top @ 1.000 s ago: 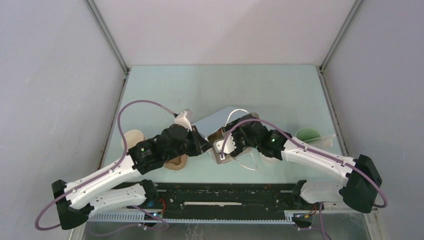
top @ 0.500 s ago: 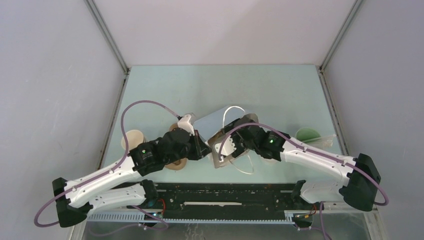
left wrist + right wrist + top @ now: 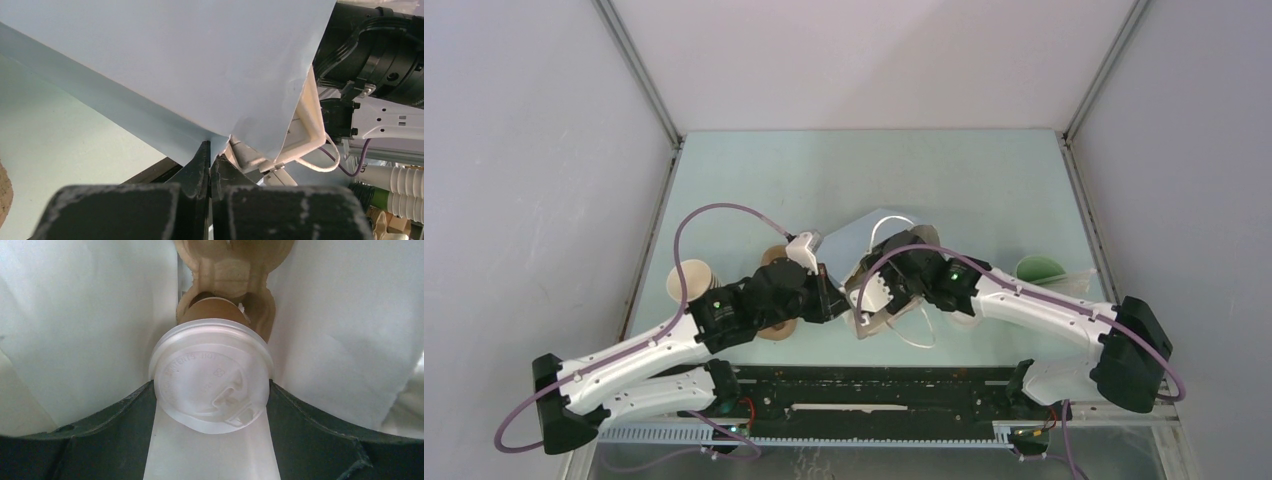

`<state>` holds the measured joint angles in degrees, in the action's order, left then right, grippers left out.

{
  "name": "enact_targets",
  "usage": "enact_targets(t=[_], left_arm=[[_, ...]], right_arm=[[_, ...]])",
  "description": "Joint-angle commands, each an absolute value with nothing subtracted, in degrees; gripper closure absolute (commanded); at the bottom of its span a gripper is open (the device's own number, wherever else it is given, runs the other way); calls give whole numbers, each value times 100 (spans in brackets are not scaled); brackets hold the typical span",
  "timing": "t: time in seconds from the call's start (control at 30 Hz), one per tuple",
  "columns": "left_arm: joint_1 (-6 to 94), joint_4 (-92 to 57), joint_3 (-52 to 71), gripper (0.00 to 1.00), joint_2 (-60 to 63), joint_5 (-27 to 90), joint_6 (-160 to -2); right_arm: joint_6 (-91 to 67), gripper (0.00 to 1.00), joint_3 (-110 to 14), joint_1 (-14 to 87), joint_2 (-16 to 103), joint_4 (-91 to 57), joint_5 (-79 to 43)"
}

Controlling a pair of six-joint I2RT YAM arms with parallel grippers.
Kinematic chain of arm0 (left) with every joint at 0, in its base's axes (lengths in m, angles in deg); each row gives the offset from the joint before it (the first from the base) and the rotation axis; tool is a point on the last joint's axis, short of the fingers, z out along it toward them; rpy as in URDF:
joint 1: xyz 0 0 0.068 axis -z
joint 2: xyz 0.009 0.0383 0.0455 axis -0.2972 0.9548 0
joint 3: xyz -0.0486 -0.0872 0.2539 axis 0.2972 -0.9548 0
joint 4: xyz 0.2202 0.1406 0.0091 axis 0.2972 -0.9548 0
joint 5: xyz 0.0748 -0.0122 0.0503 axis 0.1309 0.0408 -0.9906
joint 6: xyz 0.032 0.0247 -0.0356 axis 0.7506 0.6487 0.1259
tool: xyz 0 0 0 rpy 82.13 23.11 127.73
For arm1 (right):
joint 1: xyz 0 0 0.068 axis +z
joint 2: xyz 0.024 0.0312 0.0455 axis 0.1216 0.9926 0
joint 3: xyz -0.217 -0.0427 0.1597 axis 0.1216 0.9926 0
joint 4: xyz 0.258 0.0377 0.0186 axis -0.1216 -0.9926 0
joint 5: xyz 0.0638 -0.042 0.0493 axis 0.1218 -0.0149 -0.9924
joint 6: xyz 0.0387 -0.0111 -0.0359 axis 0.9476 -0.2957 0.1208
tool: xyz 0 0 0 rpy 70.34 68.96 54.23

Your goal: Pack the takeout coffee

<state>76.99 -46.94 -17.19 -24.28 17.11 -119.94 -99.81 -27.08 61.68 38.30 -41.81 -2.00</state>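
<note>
Right tool (image 3: 211, 386) grips brown, white-lidded coffee cup (image 3: 212, 367).

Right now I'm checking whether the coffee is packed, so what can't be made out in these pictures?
1. Base of the takeout coffee: right wrist view, its own lid hides whether it sits fully in the carrier.
2. Mouth of the paper bag: top view, left arm and right arm cover it.
3. Brown round thing: top view, mostly under the left arm, too little shows to name.

Takeout coffee (image 3: 212, 385) sits in the carrier (image 3: 231, 260) (inside the bag (image 3: 90, 315)) between right fingers (image 3: 325, 437).
</note>
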Motion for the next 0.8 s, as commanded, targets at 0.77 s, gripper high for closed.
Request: enact_targets(t=[0.77], left_arm=[[7750, -4696, -1827, 100, -2620, 1965, -11793]], right_arm=[[-10043, 66, -2679, 5797, 4097, -2924, -232]])
